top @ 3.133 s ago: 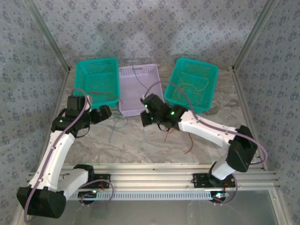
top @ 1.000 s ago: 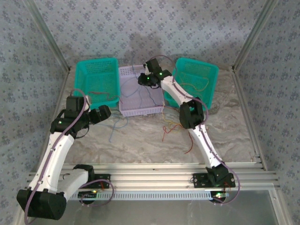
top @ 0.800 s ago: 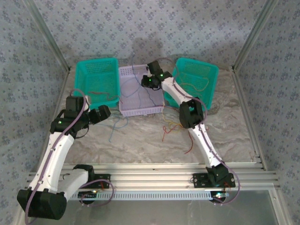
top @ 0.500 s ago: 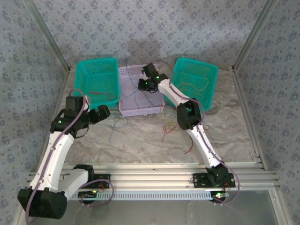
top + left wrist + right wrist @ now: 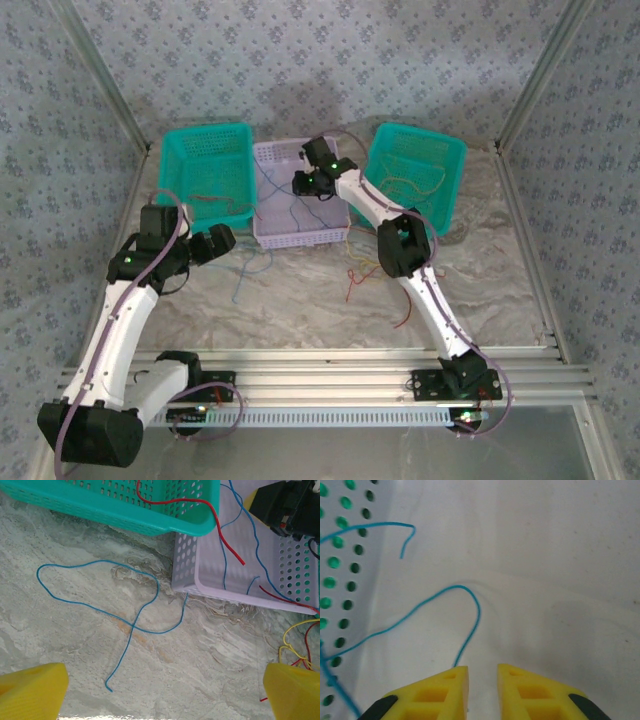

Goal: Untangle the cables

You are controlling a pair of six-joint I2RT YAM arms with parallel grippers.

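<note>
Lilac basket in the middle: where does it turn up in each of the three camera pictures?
Top external: lilac basket at centre back, between two teal baskets.
Left wrist: right side, its perforated corner on the table.
Right wrist: seen from inside, pale floor, perforated wall at left.
Shared landmark: the thin blue cable lying inside it.

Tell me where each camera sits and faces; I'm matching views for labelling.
Top external: above, behind the bases, looking down on table and lilac basket; both arms, left gripper, right gripper.
Left wrist: well above the table, facing the blue cable loop and lilac basket; own yellow fingers.
Right wrist: over the lilac basket, looking down at its floor; own fingers.
Shared: top and left wrist both show that loop.
</note>
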